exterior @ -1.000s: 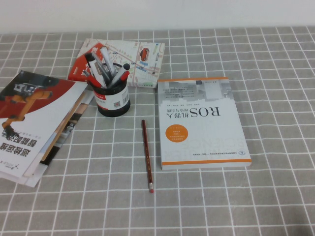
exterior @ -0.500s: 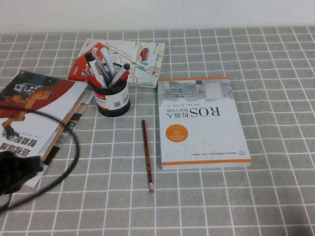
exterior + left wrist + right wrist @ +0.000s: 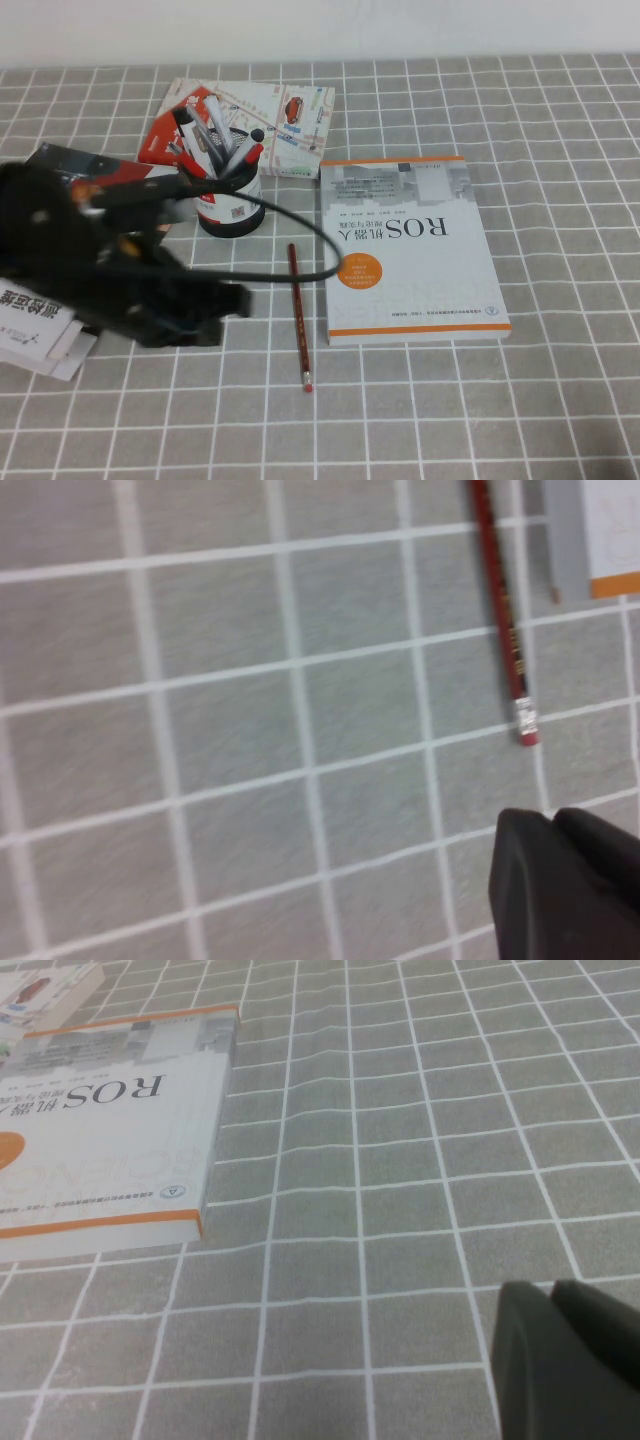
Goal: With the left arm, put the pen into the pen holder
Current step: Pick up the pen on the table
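The left gripper (image 3: pixel 225 300), jaws shut and empty, hangs at nine o'clock of the pen (image 3: pixel 298 316) lying on the desk (image 3: pixel 560 400), apparently positioning to lift it toward the pen holder (image 3: pixel 230 205); the right gripper (image 3: pixel 565 1360), also shut, sits parked beyond the book (image 3: pixel 412 248).

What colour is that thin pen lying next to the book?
The pen is dark red with a small pinkish-white eraser tip, clearest in the left wrist view.

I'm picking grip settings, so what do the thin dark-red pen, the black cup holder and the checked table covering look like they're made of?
The thin dark-red pen looks like lacquered wood with a pinkish eraser tip, pencil-style. The black cylindrical pen holder seems rigid plastic or metal under a printed label; unclear which. The grey checked table covering looks like woven cloth, matte, slightly rippled. The left gripper hovers left of the pen; the right gripper stays parked.
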`<state>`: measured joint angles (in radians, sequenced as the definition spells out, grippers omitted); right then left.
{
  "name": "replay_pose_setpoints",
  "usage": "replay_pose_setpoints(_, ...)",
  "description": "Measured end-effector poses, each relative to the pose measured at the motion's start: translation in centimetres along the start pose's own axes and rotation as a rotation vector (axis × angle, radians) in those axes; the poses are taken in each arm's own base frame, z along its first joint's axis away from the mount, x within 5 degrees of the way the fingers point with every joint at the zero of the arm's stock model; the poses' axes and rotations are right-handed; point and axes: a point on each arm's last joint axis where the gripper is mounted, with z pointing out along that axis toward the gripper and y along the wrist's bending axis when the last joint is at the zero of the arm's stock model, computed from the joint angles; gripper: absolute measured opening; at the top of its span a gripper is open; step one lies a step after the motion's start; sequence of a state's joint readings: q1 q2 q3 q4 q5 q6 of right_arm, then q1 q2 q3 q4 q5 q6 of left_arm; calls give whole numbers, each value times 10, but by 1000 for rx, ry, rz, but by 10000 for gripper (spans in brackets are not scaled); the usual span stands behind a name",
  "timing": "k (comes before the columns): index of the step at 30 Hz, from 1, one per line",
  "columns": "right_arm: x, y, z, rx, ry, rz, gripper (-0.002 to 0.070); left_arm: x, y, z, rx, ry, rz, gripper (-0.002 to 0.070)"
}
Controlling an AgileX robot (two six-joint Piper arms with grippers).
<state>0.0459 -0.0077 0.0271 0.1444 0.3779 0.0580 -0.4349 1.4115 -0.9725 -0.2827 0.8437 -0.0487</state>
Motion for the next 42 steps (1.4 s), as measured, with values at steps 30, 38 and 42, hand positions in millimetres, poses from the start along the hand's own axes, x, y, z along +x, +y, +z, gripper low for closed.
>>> replay_pose_setpoints(30, 0, 0, 0, 0, 0, 0, -14, -84, -59, 66, -126, 158, 92, -2)
replay_pose_setpoints(38, 0, 0, 0, 0, 0, 0, -14, -91, -59, 80, -139, 204, 200, 127)
replay_pose_setpoints(42, 0, 0, 0, 0, 0, 0, -14, -92, -57, 89, -155, 214, 193, 270)
